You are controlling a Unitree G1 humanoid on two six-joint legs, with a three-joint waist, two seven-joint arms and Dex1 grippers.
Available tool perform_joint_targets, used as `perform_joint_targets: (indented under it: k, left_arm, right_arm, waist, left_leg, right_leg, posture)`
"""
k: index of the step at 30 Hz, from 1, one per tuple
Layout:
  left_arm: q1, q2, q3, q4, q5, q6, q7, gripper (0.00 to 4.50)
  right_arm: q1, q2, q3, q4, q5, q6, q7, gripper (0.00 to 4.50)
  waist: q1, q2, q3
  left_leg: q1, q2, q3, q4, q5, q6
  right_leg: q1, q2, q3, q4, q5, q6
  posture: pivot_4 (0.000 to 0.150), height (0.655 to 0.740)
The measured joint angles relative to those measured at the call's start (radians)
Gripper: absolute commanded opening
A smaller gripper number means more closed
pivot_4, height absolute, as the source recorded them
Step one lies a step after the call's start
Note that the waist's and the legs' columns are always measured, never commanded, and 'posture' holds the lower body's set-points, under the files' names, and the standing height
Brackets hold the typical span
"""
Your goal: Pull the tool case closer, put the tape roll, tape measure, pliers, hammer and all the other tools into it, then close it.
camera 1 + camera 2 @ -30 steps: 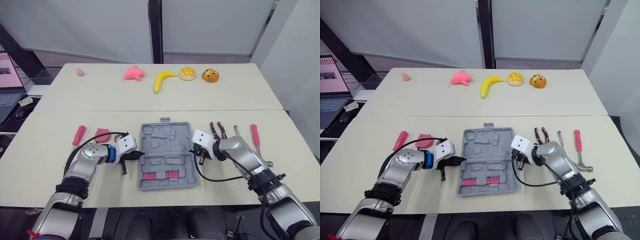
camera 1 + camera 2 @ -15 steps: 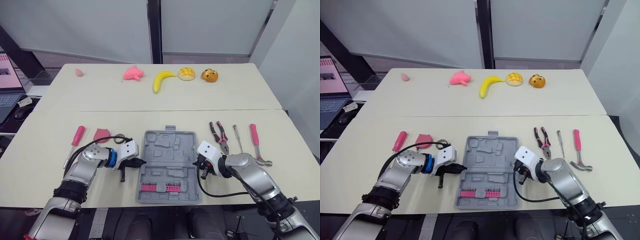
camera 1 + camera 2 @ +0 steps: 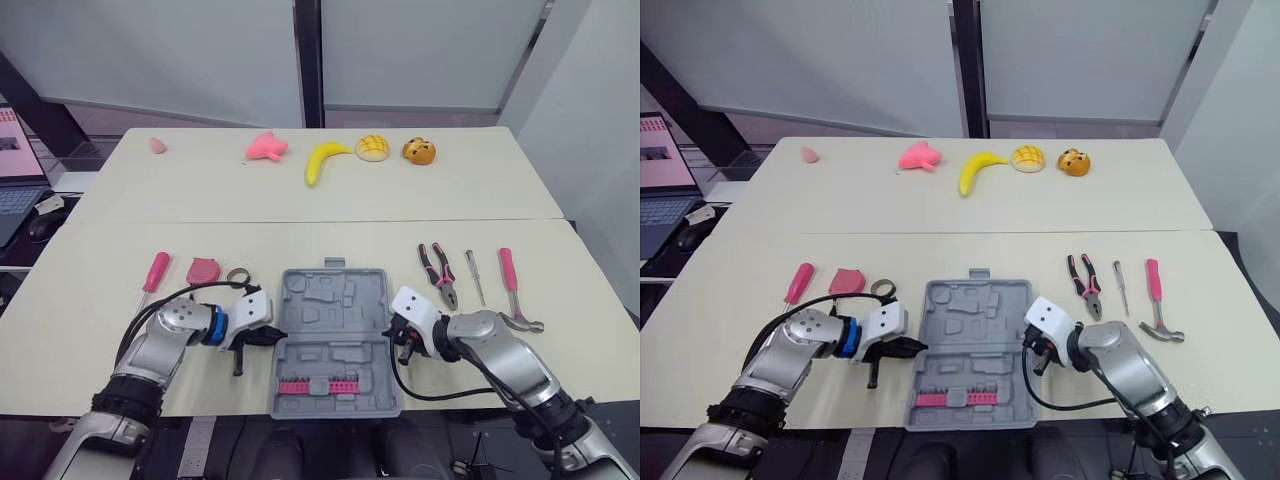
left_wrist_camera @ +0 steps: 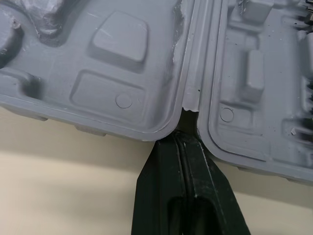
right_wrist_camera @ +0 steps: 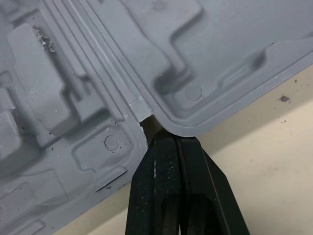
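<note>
The grey tool case (image 3: 335, 330) lies open near the table's front edge, with a pink bit strip (image 3: 315, 386) in its near half. My left gripper (image 3: 272, 336) is shut, its tip in the hinge notch on the case's left side (image 4: 188, 110). My right gripper (image 3: 398, 340) is shut too, with its tip in the right hinge notch (image 5: 146, 115). Left of the case lie a pink screwdriver (image 3: 155, 270), a pink tape measure (image 3: 203, 270) and a tape roll (image 3: 238, 275). To its right lie pliers (image 3: 438, 272), a small screwdriver (image 3: 473, 277) and a hammer (image 3: 512, 290).
On the far table sit a pink toy (image 3: 266, 147), a banana (image 3: 322, 160), a bun (image 3: 374, 147), an orange toy (image 3: 421, 151) and a small pink piece (image 3: 158, 145). A laptop (image 3: 15, 190) stands at the far left.
Both grippers have drawn the open case toward the table's front edge. The tape roll and pliers, partly hidden by my arms before, now lie in full sight.
</note>
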State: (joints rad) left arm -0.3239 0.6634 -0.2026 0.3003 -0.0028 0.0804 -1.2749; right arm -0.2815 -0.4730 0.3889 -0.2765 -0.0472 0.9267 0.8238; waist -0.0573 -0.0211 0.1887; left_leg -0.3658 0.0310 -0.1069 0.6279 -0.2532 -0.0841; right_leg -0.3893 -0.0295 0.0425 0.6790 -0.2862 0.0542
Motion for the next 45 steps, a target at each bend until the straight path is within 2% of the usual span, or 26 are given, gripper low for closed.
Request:
perform_joint_targets:
  k: [19, 45]
  left_arm:
    - [0.06, 0.033, -0.007, -0.092, -0.021, 0.066, -0.027, 0.0]
    - [0.079, 0.045, -0.01, -0.108, -0.031, 0.068, -0.034, 0.0]
  right_arm:
    - [0.06, -0.052, 0.019, -0.073, 0.04, 0.005, -0.006, 0.01]
    - [0.058, -0.073, 0.036, -0.078, 0.072, 0.003, -0.018, 0.01]
  waist:
    - [0.001, 0.0, 0.0]
    - [0.001, -0.001, 0.0]
  left_leg:
    - [0.0, 0.0, 0.0, 0.0, 0.0, 0.0]
    - [0.0, 0.0, 0.0, 0.0, 0.0, 0.0]
  right_leg:
    - [0.0, 0.0, 0.0, -0.001, -0.001, 0.0]
    - [0.0, 0.0, 0.0, -0.001, -0.001, 0.0]
  posture:
    - [0.15, 0.74]
    - [0.15, 0.74]
